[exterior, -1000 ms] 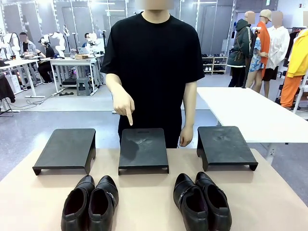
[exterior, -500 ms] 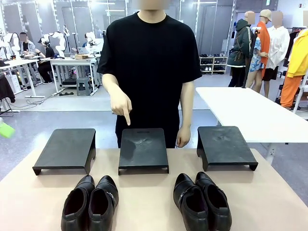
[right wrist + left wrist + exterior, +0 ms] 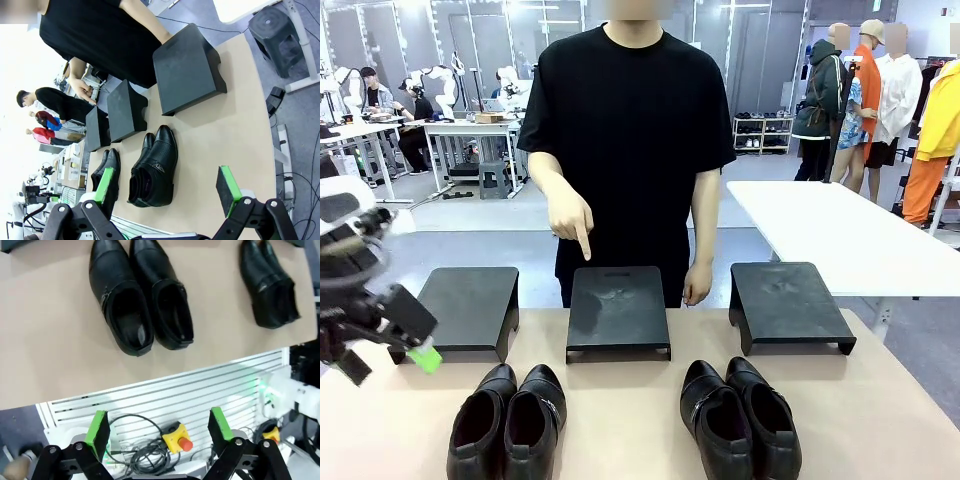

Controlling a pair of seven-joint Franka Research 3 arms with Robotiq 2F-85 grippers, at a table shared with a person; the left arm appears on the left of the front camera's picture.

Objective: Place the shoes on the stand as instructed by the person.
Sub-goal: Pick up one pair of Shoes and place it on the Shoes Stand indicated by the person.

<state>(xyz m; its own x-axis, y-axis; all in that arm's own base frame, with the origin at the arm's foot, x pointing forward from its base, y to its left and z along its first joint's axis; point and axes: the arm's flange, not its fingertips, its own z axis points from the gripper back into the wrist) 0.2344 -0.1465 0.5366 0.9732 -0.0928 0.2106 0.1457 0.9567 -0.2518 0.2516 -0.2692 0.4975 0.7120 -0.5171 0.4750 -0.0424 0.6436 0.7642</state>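
Two pairs of glossy black shoes stand near the table's front edge, the left pair [image 3: 507, 420] and the right pair [image 3: 740, 418]. Behind them three black stands sit in a row: left [image 3: 460, 308], middle [image 3: 617, 308] and right [image 3: 787, 303]. The person [image 3: 630, 120] stands at the far side, one hand [image 3: 572, 218] pointing down at the middle stand. My left gripper [image 3: 388, 358] hangs open and holds nothing above the table's left edge, left of the left pair. In the left wrist view my left gripper [image 3: 159, 426] is open over the table's near edge, with one pair [image 3: 140, 300] ahead. My right gripper [image 3: 166, 189] is open, apart from the right pair [image 3: 155, 167].
A white table [image 3: 840, 235] stands at the back right beyond the tan table [image 3: 620, 410]. Cables and a yellow box with a red button [image 3: 179, 440] lie below the tan table's near edge. A dark stool [image 3: 280, 35] stands on the floor beyond the table's end.
My left arm has come into the front view from the left, its open gripper now over the table's left edge. The person's pointing hand has shifted slightly left; the shoes have not moved.
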